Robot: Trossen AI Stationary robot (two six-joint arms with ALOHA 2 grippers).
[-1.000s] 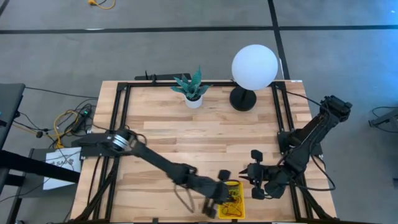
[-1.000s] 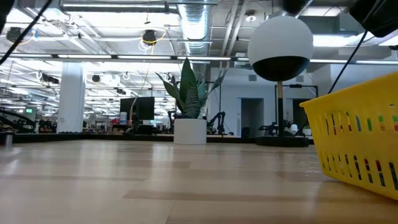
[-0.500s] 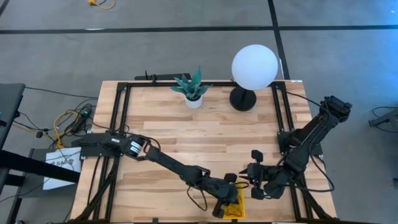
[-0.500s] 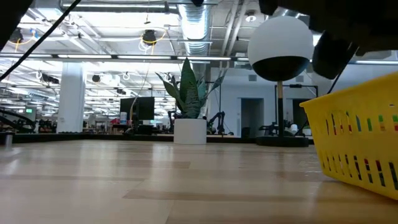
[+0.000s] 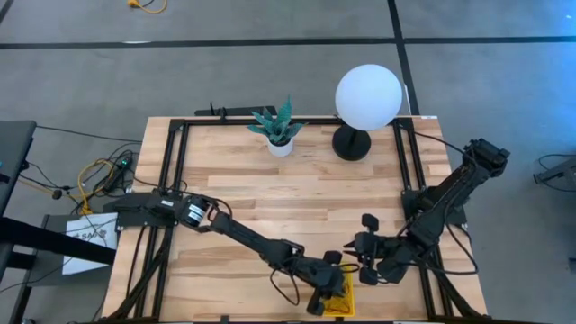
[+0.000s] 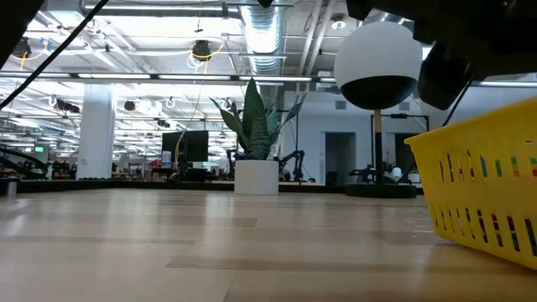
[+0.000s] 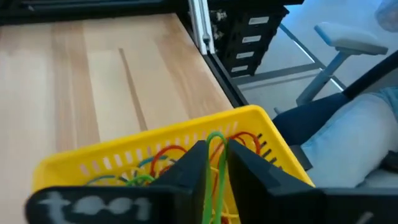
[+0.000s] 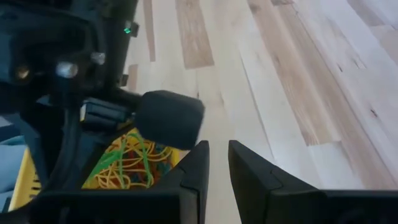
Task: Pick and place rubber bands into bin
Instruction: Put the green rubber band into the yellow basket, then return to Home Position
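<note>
My left hand (image 7: pixel 216 163) hangs over the yellow bin (image 7: pixel 112 158) at the near edge of the table (image 5: pixel 297 193), starting to open, with a green rubber band (image 7: pixel 215 155) that dangles between the fingers. The bin already holds a tangle of rubber bands (image 8: pixel 127 163) in orange, red and green. My right hand (image 8: pixel 217 167) waits just right of the bin, fingers nearly together and gripping nothing.

Bright-yellow slotted bin (image 7: pixel 180 146), green, red, orange rubber bands (image 7: pixel 163 163) inside.
</note>
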